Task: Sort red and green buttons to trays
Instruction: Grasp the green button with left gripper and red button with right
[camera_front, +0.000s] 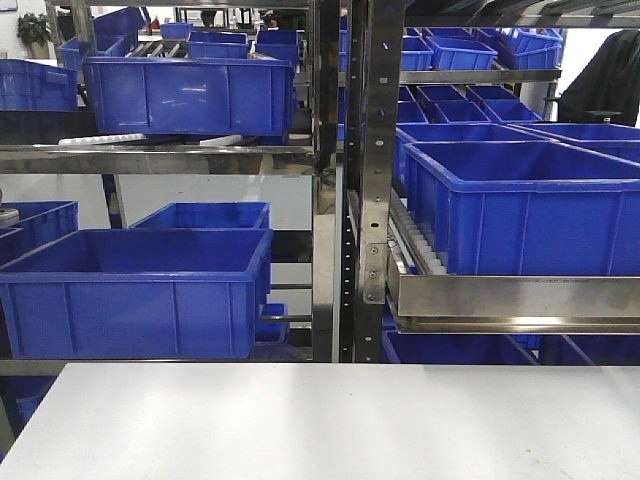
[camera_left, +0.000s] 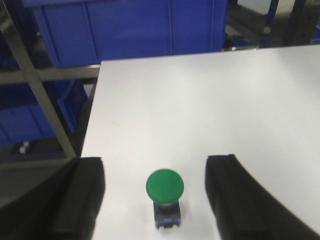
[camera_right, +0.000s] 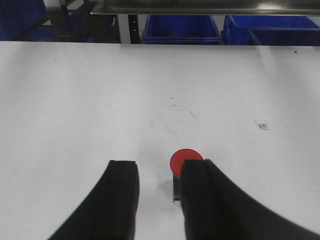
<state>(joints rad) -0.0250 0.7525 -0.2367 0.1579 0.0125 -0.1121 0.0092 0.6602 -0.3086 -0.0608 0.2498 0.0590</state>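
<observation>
The green dome-capped push button (camera_left: 165, 186) stands on the white tabletop (camera_left: 200, 100), centred between the spread left gripper (camera_left: 155, 165). The red-capped button (camera_right: 185, 159) hides partly behind one finger of the parted right gripper (camera_right: 160, 167). I'd shift that arm sideways before closing.

The left gripper (camera_left: 156, 162) tilts forward and downward in its wrist view, with its two dark fingers (camera_left: 75, 200) spread wide, one rising from each lower corner of the view. The jaws stand well apart. These fingers are broad, black and matte with squared tips, and their edges look slightly blurred. The right gripper (camera_right: 159, 167) also tilts downward, its black fingers (camera_right: 122, 200) closer together than the left pair but not touching, with a clear gap between them. Both curve up from the lower edge, and the right-hand one looks thicker than its partner
</observation>
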